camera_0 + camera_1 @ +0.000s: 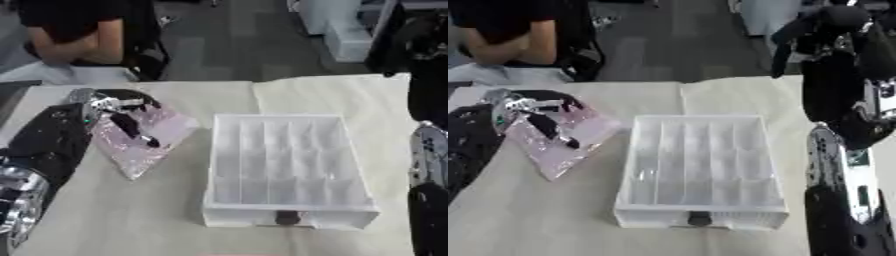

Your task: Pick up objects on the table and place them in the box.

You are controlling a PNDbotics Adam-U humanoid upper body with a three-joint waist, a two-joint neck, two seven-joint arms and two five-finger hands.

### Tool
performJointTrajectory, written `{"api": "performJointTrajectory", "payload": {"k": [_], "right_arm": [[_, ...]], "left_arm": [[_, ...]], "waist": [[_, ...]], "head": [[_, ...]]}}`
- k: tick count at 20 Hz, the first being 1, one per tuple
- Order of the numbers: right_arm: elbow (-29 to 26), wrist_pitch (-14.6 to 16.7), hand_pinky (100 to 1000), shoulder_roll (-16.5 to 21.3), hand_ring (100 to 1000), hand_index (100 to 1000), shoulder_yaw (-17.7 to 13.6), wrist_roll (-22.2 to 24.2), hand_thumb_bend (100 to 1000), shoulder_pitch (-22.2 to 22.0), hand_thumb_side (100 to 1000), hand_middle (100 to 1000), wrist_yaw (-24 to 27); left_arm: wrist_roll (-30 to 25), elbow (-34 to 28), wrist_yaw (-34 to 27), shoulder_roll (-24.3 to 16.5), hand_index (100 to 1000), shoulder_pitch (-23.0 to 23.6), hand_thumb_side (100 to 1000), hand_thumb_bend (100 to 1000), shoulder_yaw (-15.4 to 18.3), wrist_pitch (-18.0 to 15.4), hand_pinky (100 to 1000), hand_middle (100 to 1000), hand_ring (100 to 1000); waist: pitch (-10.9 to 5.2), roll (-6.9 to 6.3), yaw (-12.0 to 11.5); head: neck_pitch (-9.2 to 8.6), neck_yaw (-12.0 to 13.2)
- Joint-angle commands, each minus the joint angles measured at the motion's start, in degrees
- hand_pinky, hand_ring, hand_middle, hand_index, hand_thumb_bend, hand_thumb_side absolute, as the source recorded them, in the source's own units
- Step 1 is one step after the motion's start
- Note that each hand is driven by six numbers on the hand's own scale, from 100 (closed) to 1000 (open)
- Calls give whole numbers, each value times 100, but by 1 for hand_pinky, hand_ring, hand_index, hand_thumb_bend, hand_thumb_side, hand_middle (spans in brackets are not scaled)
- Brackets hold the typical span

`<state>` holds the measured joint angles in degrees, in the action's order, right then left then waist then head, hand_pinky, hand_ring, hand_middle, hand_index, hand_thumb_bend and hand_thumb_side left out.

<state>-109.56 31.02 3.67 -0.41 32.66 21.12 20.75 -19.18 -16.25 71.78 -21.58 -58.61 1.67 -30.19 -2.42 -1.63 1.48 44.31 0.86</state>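
Note:
A shiny pink translucent packet (140, 142) lies on the cloth at the left, its upper end under my left hand (109, 105). The hand's dark fingers (129, 126) curl over the packet's top but don't pinch it. To its right sits the white box (280, 118), standing open, with ribbed dividers inside and nothing in it that I can see. My right hand (826, 29) hangs high at the upper right, above the table's far right edge, fingers raised and half open, holding nothing.
A cream cloth (131, 220) covers the table. The box has a dark knob (287, 217) on its front wall. My right forearm (842, 175) runs down the right side, close beside the box. The table's far edge (201, 82) borders a grey floor.

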Motion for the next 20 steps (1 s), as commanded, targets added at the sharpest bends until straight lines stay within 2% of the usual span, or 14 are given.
{"api": "performJointTrajectory", "payload": {"k": [1,9,10,11,20], "right_arm": [[-56,213,304,48,600,773,-14,248,100,60,833,842,44],[-62,205,307,26,603,771,-8,236,100,79,835,840,57],[-63,204,307,21,603,771,-7,235,100,83,835,840,57],[-65,201,307,16,603,771,-5,234,100,86,835,840,55],[-81,175,307,-5,602,771,7,236,100,115,837,840,47]], "left_arm": [[47,23,123,-54,961,-51,628,851,35,39,783,928,857],[68,120,100,-31,957,126,624,855,46,26,779,924,853],[76,124,77,-21,951,172,592,877,54,30,775,920,848],[88,124,49,-9,942,221,613,853,62,39,772,916,844],[224,202,-204,187,886,805,577,836,101,243,736,893,814]], "waist": [[-41,1,3],[-45,0,-10],[-45,0,-8],[-45,0,-5],[-16,-3,19]], "head": [[-19,24],[-19,11],[-19,11],[-19,11],[-19,-40]]}}
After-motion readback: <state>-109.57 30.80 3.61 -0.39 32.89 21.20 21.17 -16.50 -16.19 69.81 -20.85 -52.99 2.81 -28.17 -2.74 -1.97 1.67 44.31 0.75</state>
